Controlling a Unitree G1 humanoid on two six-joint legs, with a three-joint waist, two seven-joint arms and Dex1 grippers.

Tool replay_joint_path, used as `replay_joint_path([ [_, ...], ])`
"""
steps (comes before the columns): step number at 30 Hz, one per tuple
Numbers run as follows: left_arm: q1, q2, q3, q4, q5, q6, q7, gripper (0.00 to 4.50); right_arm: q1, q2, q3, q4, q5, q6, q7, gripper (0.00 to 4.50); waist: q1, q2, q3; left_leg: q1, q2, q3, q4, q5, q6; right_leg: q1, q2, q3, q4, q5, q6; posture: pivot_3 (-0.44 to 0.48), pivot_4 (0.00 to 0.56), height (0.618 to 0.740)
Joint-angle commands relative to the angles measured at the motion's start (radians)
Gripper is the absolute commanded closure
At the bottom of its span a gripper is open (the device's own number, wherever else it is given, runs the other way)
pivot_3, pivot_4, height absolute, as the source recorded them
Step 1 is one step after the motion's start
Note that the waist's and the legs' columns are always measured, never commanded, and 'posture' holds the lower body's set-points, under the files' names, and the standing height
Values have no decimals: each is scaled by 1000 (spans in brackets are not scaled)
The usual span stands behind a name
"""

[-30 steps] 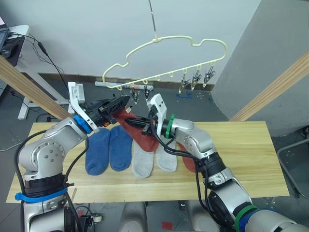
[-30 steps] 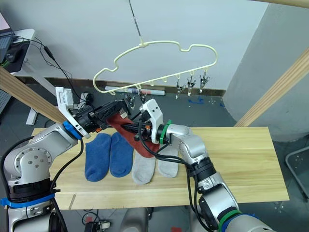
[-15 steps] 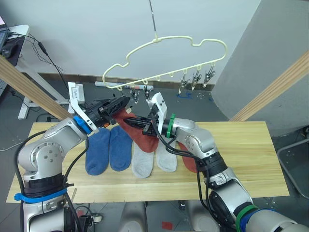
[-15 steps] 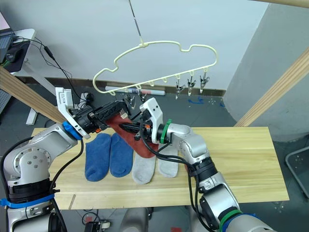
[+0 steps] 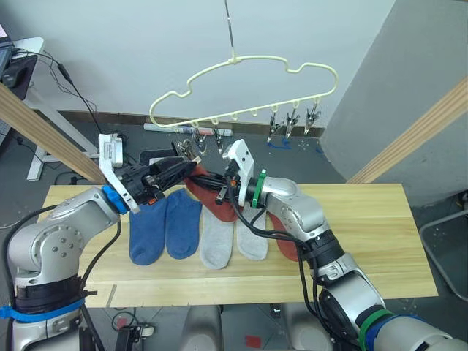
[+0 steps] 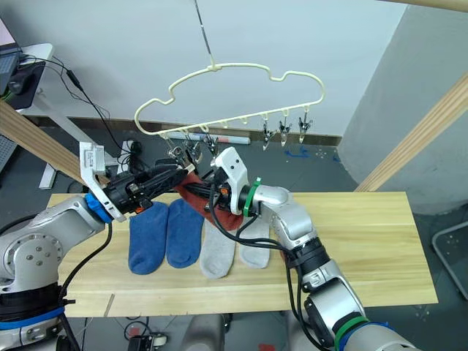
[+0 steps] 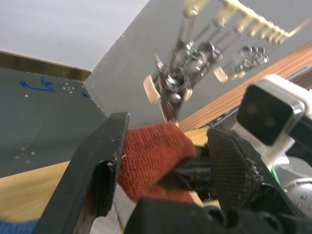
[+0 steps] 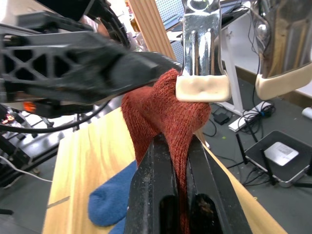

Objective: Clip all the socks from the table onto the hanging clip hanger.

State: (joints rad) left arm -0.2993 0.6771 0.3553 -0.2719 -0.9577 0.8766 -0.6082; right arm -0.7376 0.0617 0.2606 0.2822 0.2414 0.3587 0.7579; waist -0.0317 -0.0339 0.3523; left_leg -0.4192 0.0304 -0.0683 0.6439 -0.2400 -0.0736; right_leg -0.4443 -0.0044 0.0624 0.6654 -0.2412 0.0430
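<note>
My right gripper (image 8: 173, 141) is shut on a rust red sock (image 5: 217, 197) and holds it up off the table (image 5: 365, 219), under the left clips (image 5: 191, 148) of the cream clip hanger (image 5: 241, 62). The sock's top edge touches the cream pad of one clip (image 8: 202, 88). My left gripper (image 7: 168, 136) is open, with its fingers on either side of that sock's top and of the right gripper's tips. Lying on the table are two blue socks (image 5: 148, 228), two light grey socks (image 5: 217, 246) and another red sock (image 5: 287, 243), partly behind my right arm.
Three free clips (image 5: 292, 121) hang at the hanger's right end. Slanted wooden poles (image 5: 44, 131) (image 5: 409, 139) flank the table. A white desk (image 5: 29, 51) with cables stands at the back left.
My left gripper has opened while its arm dropped lower. The right gripper has kept the red sock at the same height. The hanger has swung a little left.
</note>
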Motion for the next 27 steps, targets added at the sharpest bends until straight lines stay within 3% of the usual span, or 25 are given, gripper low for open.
replay_joint_path([
  [1, 28, 29, 3, -50, 25, -35, -36, 1595, -20, 14, 14, -13, -23, -67, -1, 3952, 0, 0, 0, 0, 0, 0, 0, 0, 0, 0, 0, 0, 0, 0, 0, 30, 337, 735],
  [3, 41, 36, 1, -63, 32, -41, -45, 1595, -20, 15, 21, -14, -37, -88, 1, 3501, 0, 0, 0, 0, 0, 0, 0, 0, 0, 0, 0, 0, 0, 0, 0, 35, 338, 735],
  [8, 57, 48, 8, -80, 48, -55, -56, 1595, -20, 1, 46, -8, -75, -123, 9, 1837, 0, 0, 0, 0, 0, 0, 0, 0, 0, 0, 0, 0, 0, 0, 0, 36, 338, 735],
  [15, 90, 72, 33, -102, 76, -85, -67, 1595, -10, -54, 71, -15, -141, -135, 2, 1837, 1, 0, 0, 0, 0, 0, 0, 0, 0, 0, 0, 0, 0, 0, 0, 38, 338, 735],
  [20, 109, 96, 59, -94, 171, -185, -62, 1595, 16, -104, 59, -58, -165, -101, -29, 1837, 2, 0, 0, 0, 0, 0, 0, 0, 0, 0, 0, 0, 0, 0, 0, 43, 339, 735],
  [27, 148, 101, 52, -129, 238, -252, -68, 1595, 91, -218, 32, -230, -157, -65, -25, 1837, 3, 0, 0, 0, 0, 1, 0, 0, 0, 0, 0, 1, -1, 0, 0, 51, 343, 735],
])
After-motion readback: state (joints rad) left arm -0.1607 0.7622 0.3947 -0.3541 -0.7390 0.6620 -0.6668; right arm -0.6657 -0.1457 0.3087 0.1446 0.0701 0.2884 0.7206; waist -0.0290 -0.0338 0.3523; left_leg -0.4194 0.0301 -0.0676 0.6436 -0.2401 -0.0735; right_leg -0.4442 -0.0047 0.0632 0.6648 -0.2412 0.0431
